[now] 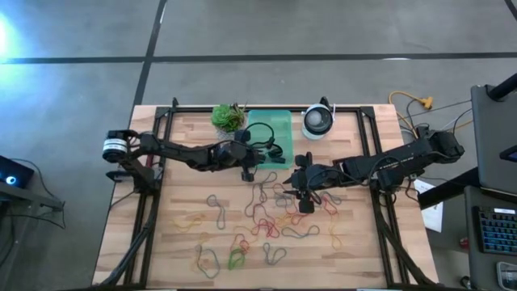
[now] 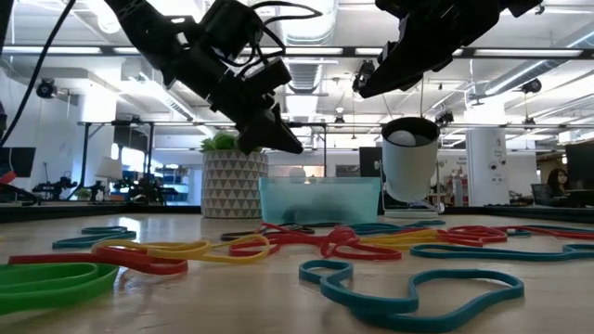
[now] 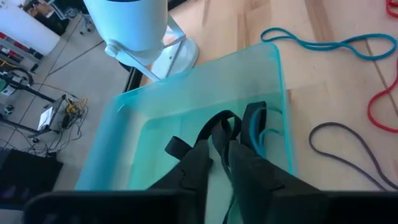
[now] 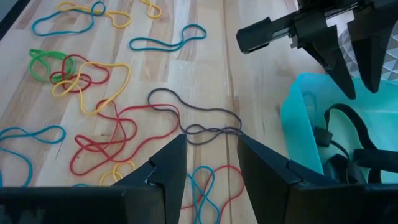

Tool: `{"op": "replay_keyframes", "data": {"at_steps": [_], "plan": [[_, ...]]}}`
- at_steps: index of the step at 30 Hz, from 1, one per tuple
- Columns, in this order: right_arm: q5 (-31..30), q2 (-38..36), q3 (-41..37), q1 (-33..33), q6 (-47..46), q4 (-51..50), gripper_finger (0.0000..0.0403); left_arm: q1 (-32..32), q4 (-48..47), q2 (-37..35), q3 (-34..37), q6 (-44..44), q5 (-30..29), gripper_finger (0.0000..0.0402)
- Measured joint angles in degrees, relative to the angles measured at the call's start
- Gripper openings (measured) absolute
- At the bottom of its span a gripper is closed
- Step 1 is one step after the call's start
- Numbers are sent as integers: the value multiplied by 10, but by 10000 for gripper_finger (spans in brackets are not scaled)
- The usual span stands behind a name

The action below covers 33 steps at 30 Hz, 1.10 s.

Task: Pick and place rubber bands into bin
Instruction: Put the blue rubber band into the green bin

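From my console I log the left gripper (image 3: 227, 140) first: it hangs over the bin (image 3: 124, 134), its fingers slightly parted, with a teal rubber band (image 3: 258, 127) draped against one fingertip and trailing onto the bin floor; I cannot tell whether that band is pinched or already loose. In the high view the left gripper (image 1: 249, 171) sits at the bin's front-left edge, its arm reaching in from the table's left side. The bin (image 1: 279, 121) stands at the back of the table, its long axis running front to back, between the white pot with a green plant (image 1: 229, 118) on its left and the round white-and-dark device (image 1: 318, 121) on its right. The right gripper (image 4: 211, 152) has its fingers partly open and holds nothing; it hovers above the rubber bands (image 4: 102, 134), directly over a dark band (image 4: 199, 118) lying stretched out on the wood, its length running toward the bin. In the high view the right gripper (image 1: 305, 204) is at mid-table, right of centre, pointing toward the left. The rubber bands (image 1: 266, 222) lie scattered flat across the middle and front of the wooden table (image 1: 178, 202), red, yellow, teal, green and dark loops, several overlapping in a tangle just in front of the bin.
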<state>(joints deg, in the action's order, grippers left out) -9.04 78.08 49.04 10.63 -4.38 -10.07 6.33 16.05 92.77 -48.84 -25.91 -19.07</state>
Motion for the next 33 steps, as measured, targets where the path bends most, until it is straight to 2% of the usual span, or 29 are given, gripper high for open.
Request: {"op": "replay_keyframes", "data": {"at_steps": [5,9,13,16,24,30,33], "plan": [[0,0,0,0,0,-1,137,0,0,0,0,2,-2,99],[0,0,-1,0,-2,-41,137,-10,-16,-15,0,33,-4,118],[-2,0,-11,0,0,-111,137,-37,-78,-52,-1,51,-1,121],[-32,0,-32,0,18,-137,137,-66,-130,-81,-1,72,1,121],[-92,0,-77,-13,102,-137,137,-139,-226,-152,5,135,2,121],[-85,0,-88,-48,140,-135,137,-184,-253,-200,23,174,2,121],[-57,0,-88,-68,159,-130,137,-202,-256,-225,39,194,2,121]]}}
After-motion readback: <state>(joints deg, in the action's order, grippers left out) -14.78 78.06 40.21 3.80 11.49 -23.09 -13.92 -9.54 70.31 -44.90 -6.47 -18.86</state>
